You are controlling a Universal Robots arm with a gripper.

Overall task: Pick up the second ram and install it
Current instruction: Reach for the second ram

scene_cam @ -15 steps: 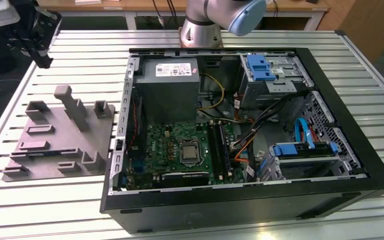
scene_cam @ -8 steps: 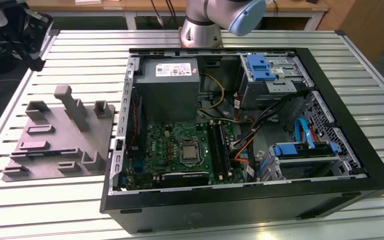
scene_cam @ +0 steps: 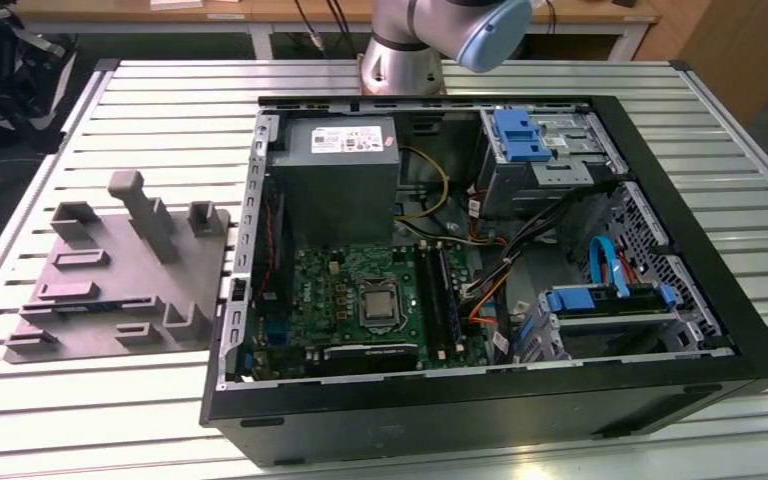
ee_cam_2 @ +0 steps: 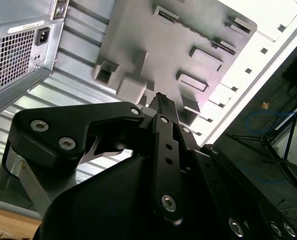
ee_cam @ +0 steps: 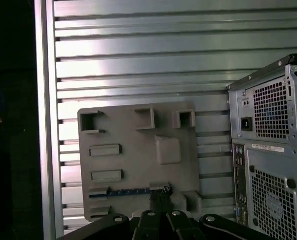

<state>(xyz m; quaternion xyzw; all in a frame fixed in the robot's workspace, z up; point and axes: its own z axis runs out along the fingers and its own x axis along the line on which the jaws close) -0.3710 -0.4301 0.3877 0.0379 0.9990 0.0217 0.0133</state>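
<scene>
The second ram [ee_cam: 123, 192] is a thin dark stick with a bluish strip, standing on its long edge in a slot near one edge of the grey holder block [ee_cam: 138, 150]. The exterior view shows the ram [scene_cam: 97, 307] on the same block [scene_cam: 117, 270], at that view's left beside the open computer case. My gripper [ee_cam: 161, 196] hangs well above the block with its fingers together and nothing between them. In the first wrist view its tips line up with one end of the stick. The second wrist view has the gripper [ee_cam_2: 161, 100] over the block [ee_cam_2: 178, 50].
The open computer case [scene_cam: 491, 440] lies on the slatted metal table [scene_cam: 91, 420], with its motherboard [scene_cam: 357, 300] and memory slots [scene_cam: 440, 290] facing up. The arm's base [scene_cam: 404, 60] stands behind the case. The case's rear panel [ee_cam: 268, 150] is beside the holder.
</scene>
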